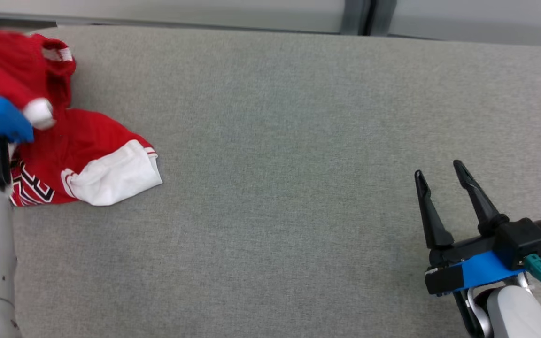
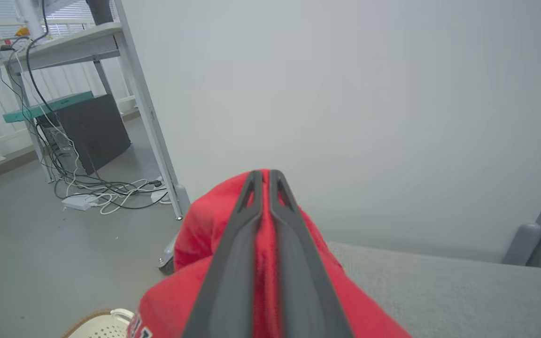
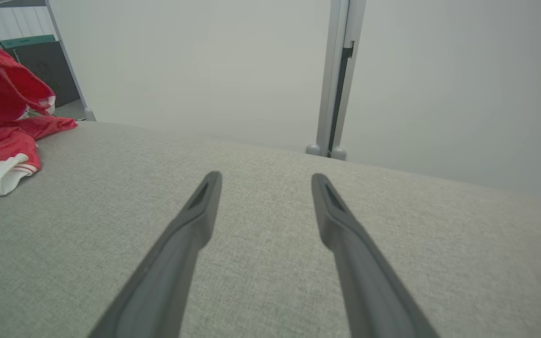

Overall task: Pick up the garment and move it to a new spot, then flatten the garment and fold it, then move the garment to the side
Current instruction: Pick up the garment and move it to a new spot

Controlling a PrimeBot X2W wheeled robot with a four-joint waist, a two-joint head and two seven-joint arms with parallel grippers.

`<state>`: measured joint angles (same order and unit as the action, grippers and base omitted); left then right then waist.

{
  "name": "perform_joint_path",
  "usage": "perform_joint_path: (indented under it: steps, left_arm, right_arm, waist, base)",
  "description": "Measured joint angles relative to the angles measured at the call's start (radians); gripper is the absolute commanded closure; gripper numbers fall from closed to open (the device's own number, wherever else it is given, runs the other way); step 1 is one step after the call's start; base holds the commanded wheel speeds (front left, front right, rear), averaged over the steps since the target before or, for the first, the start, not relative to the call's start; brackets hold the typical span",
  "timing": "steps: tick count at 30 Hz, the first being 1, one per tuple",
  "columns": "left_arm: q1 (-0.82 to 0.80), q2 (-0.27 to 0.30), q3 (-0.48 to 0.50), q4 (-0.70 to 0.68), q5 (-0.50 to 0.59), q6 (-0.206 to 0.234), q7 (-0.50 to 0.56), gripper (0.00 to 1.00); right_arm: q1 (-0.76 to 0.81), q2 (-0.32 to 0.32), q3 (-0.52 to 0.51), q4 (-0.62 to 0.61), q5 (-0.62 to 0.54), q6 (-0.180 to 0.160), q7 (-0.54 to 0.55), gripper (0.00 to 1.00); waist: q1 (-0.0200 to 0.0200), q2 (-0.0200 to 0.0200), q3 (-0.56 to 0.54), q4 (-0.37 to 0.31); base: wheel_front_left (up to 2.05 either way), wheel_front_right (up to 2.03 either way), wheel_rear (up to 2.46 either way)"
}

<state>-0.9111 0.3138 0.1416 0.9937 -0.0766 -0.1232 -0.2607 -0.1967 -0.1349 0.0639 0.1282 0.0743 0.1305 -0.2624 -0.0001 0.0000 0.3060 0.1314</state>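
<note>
One grey surface [image 1: 298, 141]: cloth-covered, spans the head view from edge to edge, with pale wall panels along the top.
Red garment [image 1: 78, 145]: white cuffs and dark lettering, crumpled at the upper left of the head view. Its lower part lies on the surface and its upper part stands up beside the left arm. It shows at the far left of the right wrist view.
Robot's right gripper [image 1: 438, 168]: lower right of the head view, fingers spread wide with nothing between them, well apart from the garment.
Robot's left gripper [image 2: 265, 174]: bottom centre of the left wrist view, fingers pressed together on a fold of the garment, red cloth bulging on either side.
Metal desk frame [image 2: 64, 42]: upper left of the left wrist view.
Loose cables [image 2: 106, 192]: on the floor under the desk frame.
White basket [image 2: 101, 326]: perforated rim at the bottom left corner of the left wrist view.
</note>
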Motion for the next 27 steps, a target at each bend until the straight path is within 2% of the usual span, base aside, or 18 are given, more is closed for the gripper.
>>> perform_joint_path:
  steps: [8, 16, 21, 27]
  left_arm:
    - [-0.033, -0.027, -0.104, -0.322, 0.004, -0.001, -0.001, 1.00]
    - [-0.076, -0.070, -0.301, -0.521, -0.058, -0.002, 0.023, 1.00]
    - [-0.079, -0.123, -0.424, -0.573, -0.102, -0.003, 0.053, 1.00]
    - [0.022, -0.186, -0.559, -0.520, -0.145, -0.007, 0.053, 1.00]
  right_arm:
    - [0.017, 0.040, 0.003, 0.022, 0.017, 0.000, 0.000, 0.00]
    - [0.018, 0.069, 0.001, 0.028, 0.030, 0.000, 0.000, 0.00]
    - [0.022, 0.077, -0.006, 0.025, 0.037, 0.000, 0.000, 0.00]
    - [0.028, 0.082, -0.007, 0.018, 0.042, 0.000, 0.000, 0.00]
  waist:
    - [0.0000, -0.0001, -0.045, -0.068]
    - [0.0001, 0.0000, -0.059, -0.201]
    - [0.0001, -0.0001, -0.071, -0.282]
    - [0.0000, -0.0001, -0.084, -0.328]
  base:
    - [0.00, 0.00, 0.00]
    - [0.00, 0.00, 0.00]
    - [0.00, 0.00, 0.00]
    - [0.00, 0.00, 0.00]
